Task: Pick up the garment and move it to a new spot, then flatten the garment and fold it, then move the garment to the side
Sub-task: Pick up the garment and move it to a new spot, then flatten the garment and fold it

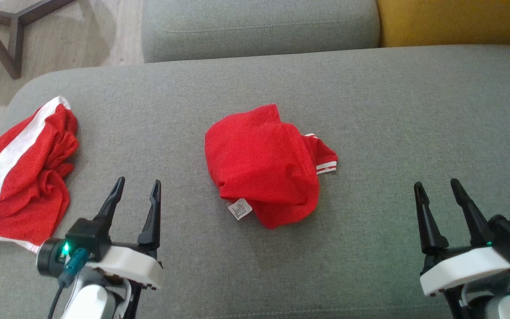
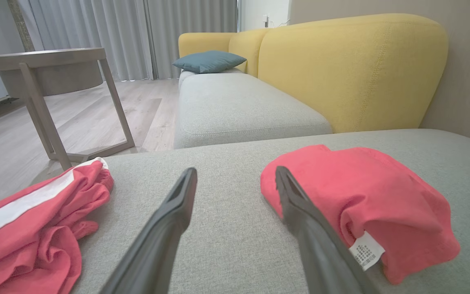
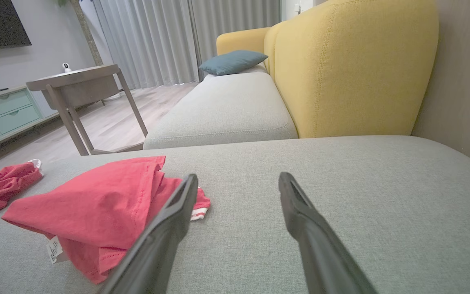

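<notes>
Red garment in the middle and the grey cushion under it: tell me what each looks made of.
Red garment: soft knit cloth, matte, likely cotton or a blend; it slumps in folds and shows a fine grain. Grey cushion: padded upholstery in coarse woven fabric, matte and flecked; the fibre cannot be told.

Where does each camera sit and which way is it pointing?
Head view: up on the robot, looking down at the grey seat and red garment; left hand and right hand show, open.
Left wrist view: behind the left hand, facing across the seat toward the yellow backrest; its two fingers show.
Right wrist view: behind the right hand, same heading; its two fingers show.
Shared: both wrist views see the red garment, side table and blue pillow.
</notes>
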Controlling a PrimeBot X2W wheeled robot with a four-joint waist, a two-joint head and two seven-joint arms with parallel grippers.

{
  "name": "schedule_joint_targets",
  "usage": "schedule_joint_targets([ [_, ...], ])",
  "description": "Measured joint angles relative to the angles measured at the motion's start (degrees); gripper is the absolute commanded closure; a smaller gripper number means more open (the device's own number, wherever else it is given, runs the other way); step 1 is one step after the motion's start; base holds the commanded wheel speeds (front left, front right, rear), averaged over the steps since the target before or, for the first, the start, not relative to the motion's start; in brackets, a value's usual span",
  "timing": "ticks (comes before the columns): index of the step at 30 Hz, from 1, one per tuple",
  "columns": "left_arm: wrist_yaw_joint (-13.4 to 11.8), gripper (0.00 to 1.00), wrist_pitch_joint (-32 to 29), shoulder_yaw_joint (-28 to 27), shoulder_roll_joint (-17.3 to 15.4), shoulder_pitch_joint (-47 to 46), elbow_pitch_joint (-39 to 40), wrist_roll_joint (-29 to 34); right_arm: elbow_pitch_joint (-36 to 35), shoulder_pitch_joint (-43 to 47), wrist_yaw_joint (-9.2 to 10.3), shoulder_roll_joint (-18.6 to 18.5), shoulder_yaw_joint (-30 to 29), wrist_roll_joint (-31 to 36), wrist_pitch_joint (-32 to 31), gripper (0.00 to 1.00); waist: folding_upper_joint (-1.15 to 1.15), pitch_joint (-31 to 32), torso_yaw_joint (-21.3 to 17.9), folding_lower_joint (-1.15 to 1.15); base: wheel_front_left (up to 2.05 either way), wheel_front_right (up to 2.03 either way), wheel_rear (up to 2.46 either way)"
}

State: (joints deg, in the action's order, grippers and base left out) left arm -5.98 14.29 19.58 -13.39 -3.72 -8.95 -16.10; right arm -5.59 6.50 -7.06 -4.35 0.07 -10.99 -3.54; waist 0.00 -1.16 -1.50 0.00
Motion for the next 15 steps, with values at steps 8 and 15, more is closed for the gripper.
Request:
schedule_joint_targets([
  [8, -0.1, 0.0, 0.0, 0.0, 0.0, 0.0, 0.0, 0.5, 0.0, 0.0, 0.0, 0.1, 0.1, 0.0, 0.0, 0.0, 0.0, -0.2, -0.2, 0.0, 0.0, 0.0, 0.0],
  [15, -0.1, 0.0, 0.0, 0.0, -0.1, 0.0, -0.2, 0.5, 0.2, 0.0, 0.0, 0.2, 0.1, 0.0, 0.0, 0.0, 0.0, -0.6, -0.3, 0.0, 0.0, 0.0, 0.0],
])
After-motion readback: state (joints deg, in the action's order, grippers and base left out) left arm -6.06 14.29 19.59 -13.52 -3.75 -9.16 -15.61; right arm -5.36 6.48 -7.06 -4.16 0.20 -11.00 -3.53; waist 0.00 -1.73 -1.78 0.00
